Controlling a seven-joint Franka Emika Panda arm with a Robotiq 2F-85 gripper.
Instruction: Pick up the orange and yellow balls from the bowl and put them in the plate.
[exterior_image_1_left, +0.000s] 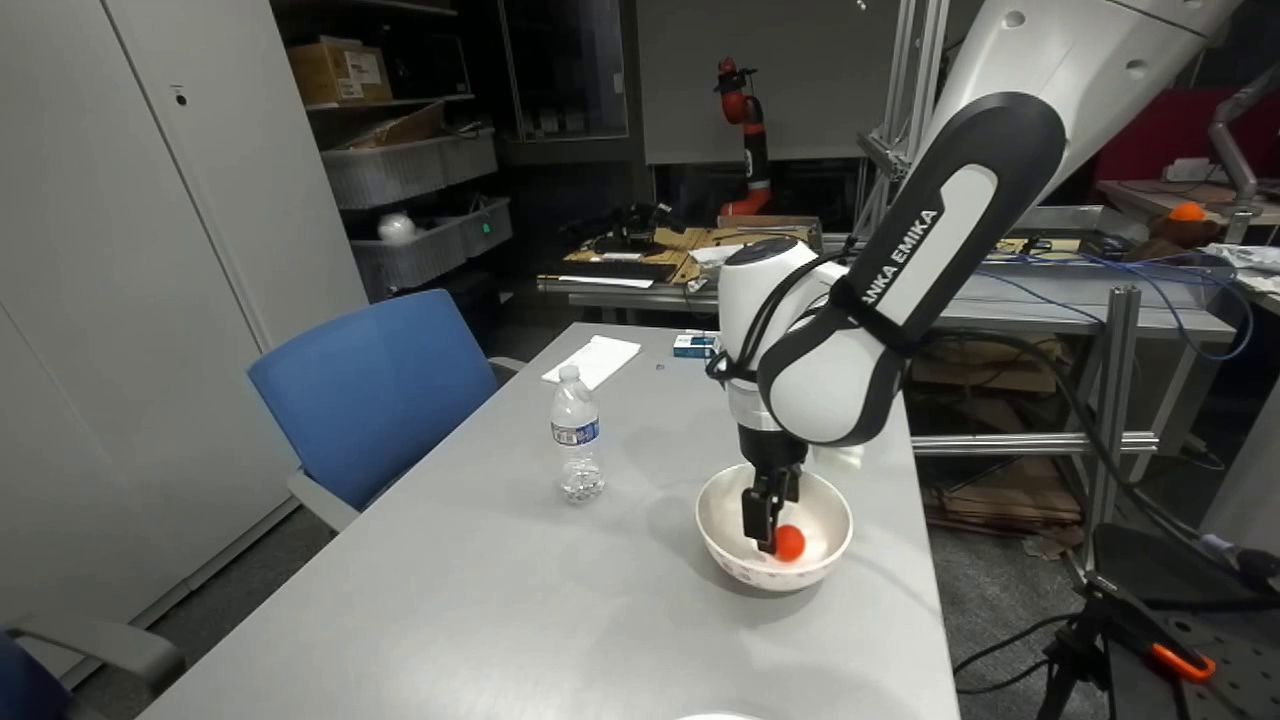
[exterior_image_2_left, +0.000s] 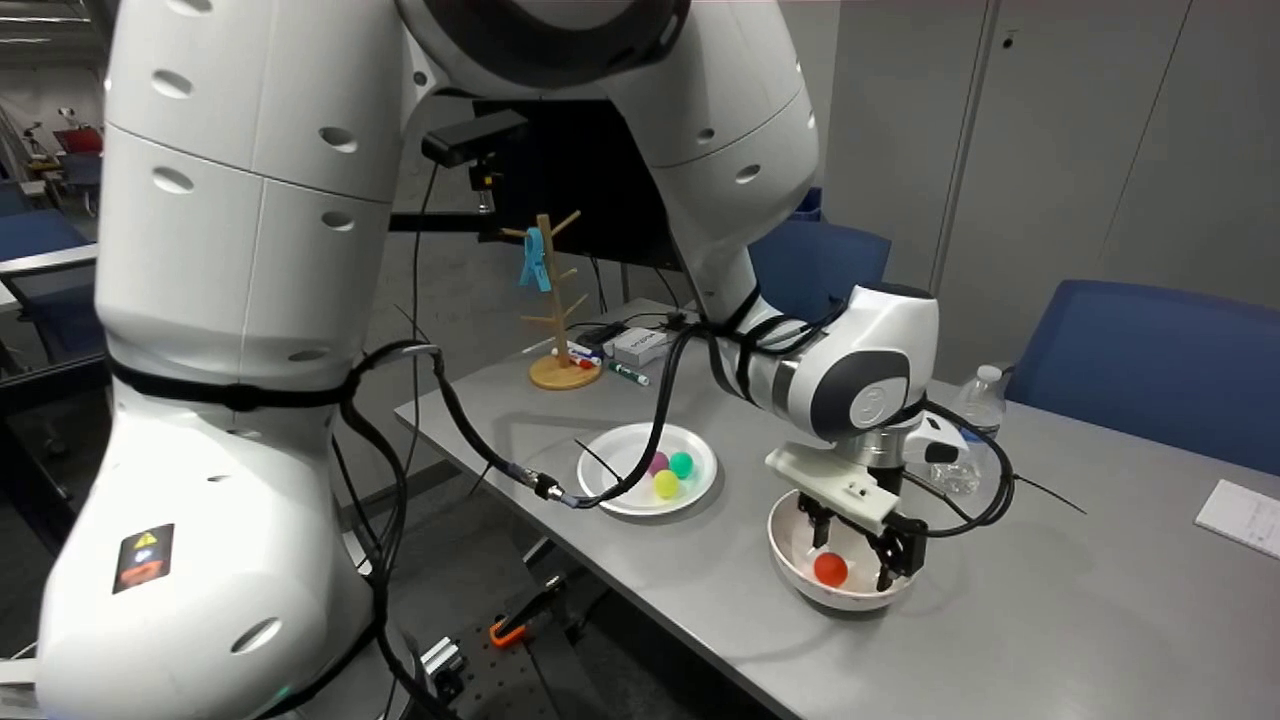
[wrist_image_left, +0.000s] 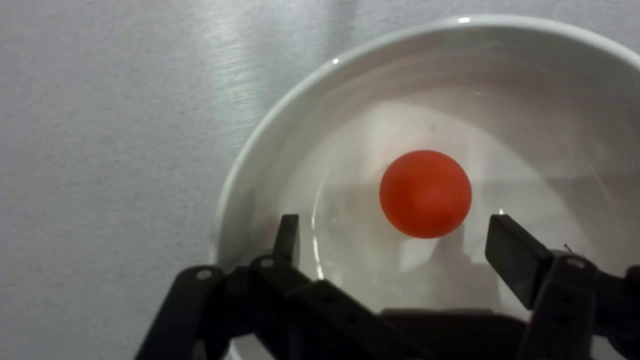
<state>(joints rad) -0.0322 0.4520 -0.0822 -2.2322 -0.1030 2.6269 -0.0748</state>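
The bowl (exterior_image_1_left: 735, 525) is deep and round, glossy white inside, with small faint pinkish marks on its outer wall; it sits on a grey table (exterior_image_1_left: 480, 600) with a soft, brushed sheen. In the bowl lies the orange ball (wrist_image_left: 425, 194), smooth and nearly red. The yellow ball (exterior_image_2_left: 666, 485) is outside the bowl, on the plate (exterior_image_2_left: 620, 447), a flat white round dish standing apart from the bowl; a green ball (exterior_image_2_left: 681, 464) and a purple ball (exterior_image_2_left: 658, 463) lie close by it there.

The white arm (exterior_image_1_left: 825, 390) slants down toward the bowl, its wrist upright above it, and the black gripper (wrist_image_left: 393, 245) points downward with its fingertips inside the bowl's rim. The jaws stand well apart, the gap wider than the orange ball, and hold nothing; in the wrist view the ball shows clear of both sides. One side shows close to the bowl's wall; whether they touch I cannot tell.

Near the bowl, apart from it, stands a clear plastic bottle (exterior_image_1_left: 577, 470) with a blue label. Farther from the bowl lies white paper (exterior_image_1_left: 595, 362). In an exterior view a black cable (exterior_image_2_left: 662, 412) crosses before the plate, partly hiding it.
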